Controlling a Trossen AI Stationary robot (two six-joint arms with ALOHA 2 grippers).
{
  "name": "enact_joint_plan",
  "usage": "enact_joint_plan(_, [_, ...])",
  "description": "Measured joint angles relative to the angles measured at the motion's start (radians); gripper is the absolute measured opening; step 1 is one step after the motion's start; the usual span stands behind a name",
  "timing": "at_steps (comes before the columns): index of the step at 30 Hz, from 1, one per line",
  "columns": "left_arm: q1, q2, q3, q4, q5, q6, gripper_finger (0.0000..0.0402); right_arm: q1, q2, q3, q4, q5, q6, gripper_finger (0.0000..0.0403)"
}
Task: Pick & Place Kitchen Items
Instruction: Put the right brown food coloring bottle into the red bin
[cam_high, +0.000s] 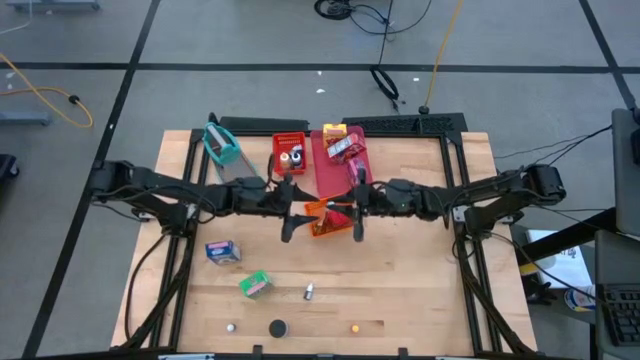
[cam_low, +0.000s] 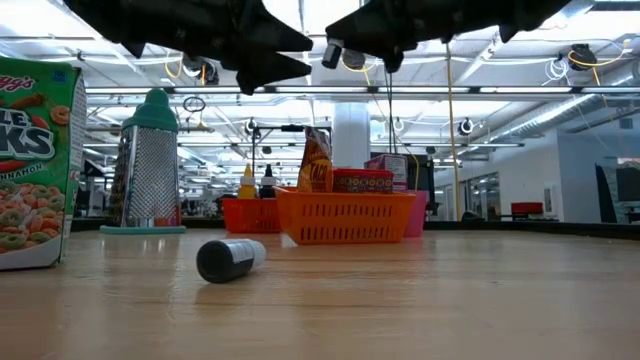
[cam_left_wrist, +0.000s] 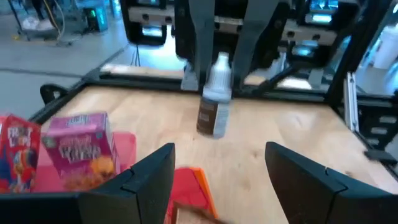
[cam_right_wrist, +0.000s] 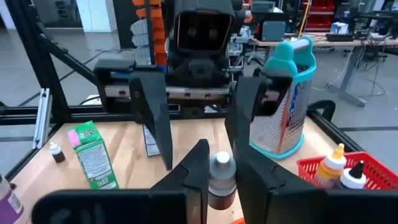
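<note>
Right gripper (cam_right_wrist: 221, 180) clamped on small brown bottle (cam_right_wrist: 221, 180), white cap up, held above orange tray (cam_high: 325, 222) mid-table. Left gripper (cam_left_wrist: 217, 180) facing it, fingers spread wide, holding nothing. Green box (cam_high: 255, 284) standing near front edge.

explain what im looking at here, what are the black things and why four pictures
Two dark robot arms work over a wooden table. One camera looks down from above, one sits at table height, and one rides on each wrist. The right gripper is shut on a small brown bottle with a white cap, held above the orange mesh tray. The left gripper faces it, fingers open. On the table lie a blue box, a green and pink box, and a teal-topped metal grater.
</note>
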Motion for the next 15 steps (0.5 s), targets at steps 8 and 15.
enact_joint_plan(8, [-0.004,0.054,0.001,0.123,0.001,0.001,0.0250,-0.011,0.000,0.005,-0.017,-0.021,0.001,0.0042])
enact_joint_plan(15, [-0.003,0.106,0.046,0.141,0.001,0.004,0.0250,-0.021,0.000,0.005,-0.014,-0.021,0.001,0.0042])
